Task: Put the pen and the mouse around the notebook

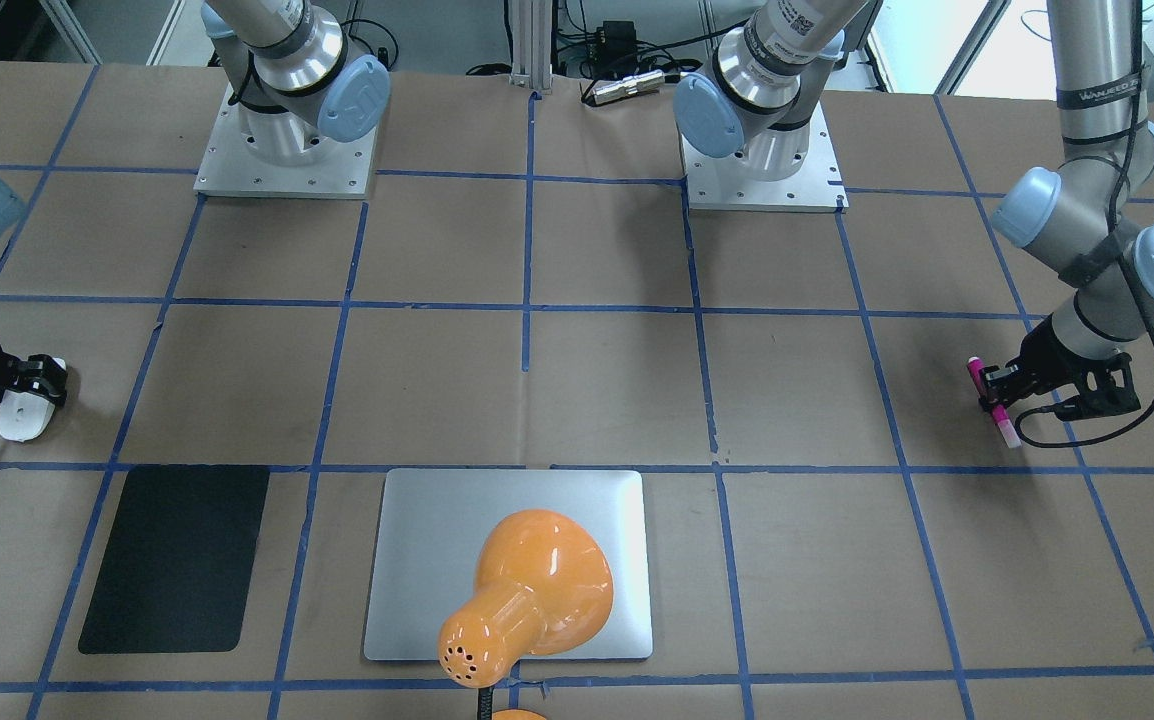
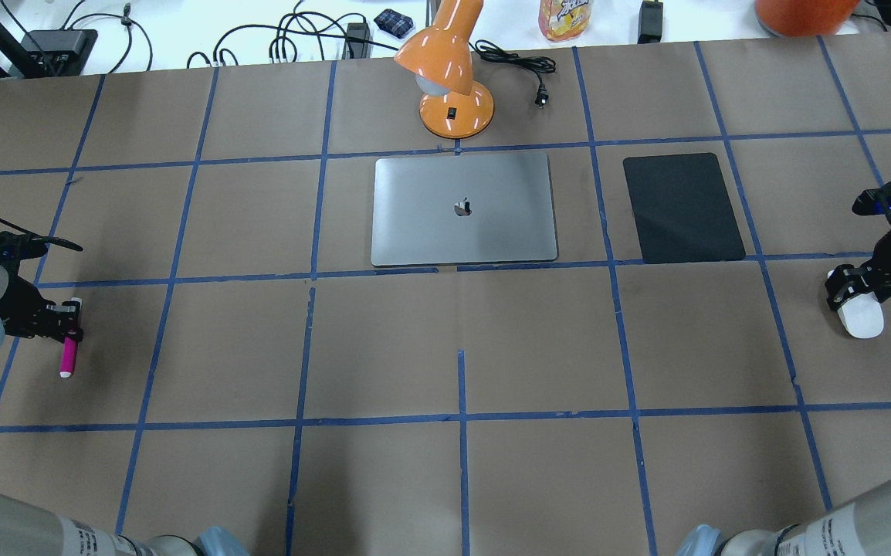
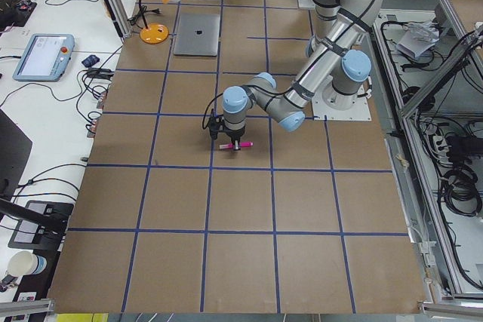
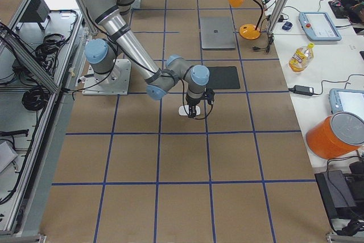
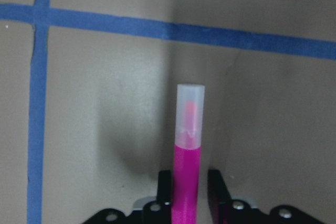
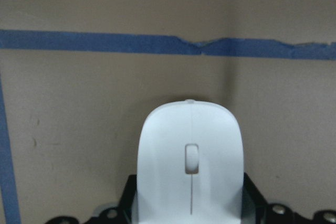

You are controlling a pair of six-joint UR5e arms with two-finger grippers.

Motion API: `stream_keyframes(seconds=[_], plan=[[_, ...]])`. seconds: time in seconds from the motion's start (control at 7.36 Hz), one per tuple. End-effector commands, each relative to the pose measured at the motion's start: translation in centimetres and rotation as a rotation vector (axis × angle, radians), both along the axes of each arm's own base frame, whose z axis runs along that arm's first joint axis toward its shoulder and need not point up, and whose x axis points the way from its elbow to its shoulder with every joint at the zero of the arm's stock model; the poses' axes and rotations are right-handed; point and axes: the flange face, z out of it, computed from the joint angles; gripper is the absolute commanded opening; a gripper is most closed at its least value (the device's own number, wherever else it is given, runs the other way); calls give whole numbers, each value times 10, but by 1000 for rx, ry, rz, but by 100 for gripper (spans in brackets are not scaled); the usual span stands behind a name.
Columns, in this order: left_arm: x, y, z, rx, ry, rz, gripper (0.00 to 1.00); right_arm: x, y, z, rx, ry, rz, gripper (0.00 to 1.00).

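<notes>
The silver-grey notebook (image 2: pixel 430 232) lies flat at the far middle of the table, with neither gripper near it. At the table's far left end, my left gripper (image 2: pixel 71 320) is closing on the magenta pen (image 2: pixel 69 351). In the left wrist view the pen (image 5: pixel 188 145) sticks out between the fingers, pale cap end forward. At the far right end, my right gripper (image 2: pixel 851 289) is closing on the white mouse (image 2: pixel 860 316). The mouse (image 6: pixel 190 156) fills the gap between the fingers, scroll slot up. Whether either thing is off the table I cannot tell.
A black mat (image 2: pixel 681 205) lies to the right of the notebook. An orange desk lamp (image 2: pixel 449 69) stands just behind the notebook, its cord trailing right. Blue tape lines grid the brown table. Cables, a bottle and devices sit on the bench beyond the far edge.
</notes>
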Motion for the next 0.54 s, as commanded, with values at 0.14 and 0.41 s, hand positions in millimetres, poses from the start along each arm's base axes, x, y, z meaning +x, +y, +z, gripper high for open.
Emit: stream_keyframes(seconds=[0.14,0.41], plan=[[-17,3,25,59,21,141,4,20,-30,22,-48,35,4,50],[-73,8,44,75,25,239,4,91,-103,53,-93,24,-18,52]])
